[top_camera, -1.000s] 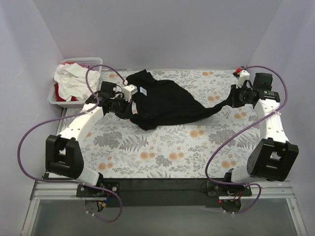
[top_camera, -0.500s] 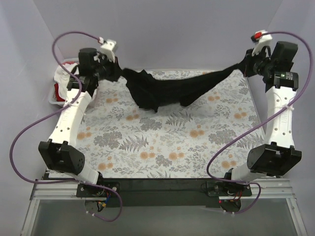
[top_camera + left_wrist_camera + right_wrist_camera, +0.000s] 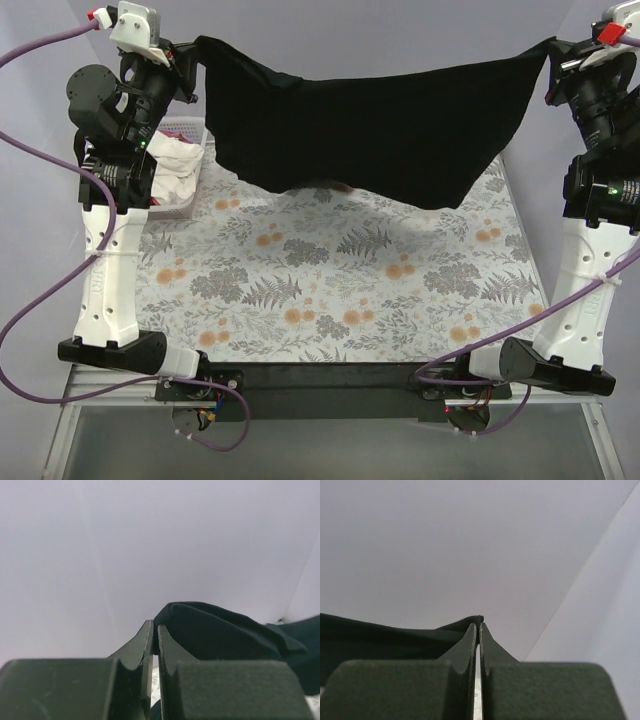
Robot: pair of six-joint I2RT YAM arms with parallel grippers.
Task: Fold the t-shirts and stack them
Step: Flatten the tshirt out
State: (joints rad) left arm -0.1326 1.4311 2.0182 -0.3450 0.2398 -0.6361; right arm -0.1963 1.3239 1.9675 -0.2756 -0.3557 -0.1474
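Left gripper [image 3: 193,50], high over the far left corner of the floral table [image 3: 330,300], is clamped on one end of the black t-shirt [image 3: 380,130]; right gripper [image 3: 550,58], equally high at the far right, pinches the other end; the shirt hangs spread between them like a banner, its lower edge sagging toward the table; a white t-shirt [image 3: 178,160] lies crumpled in the white slotted basket [image 3: 185,207] beside the left arm.
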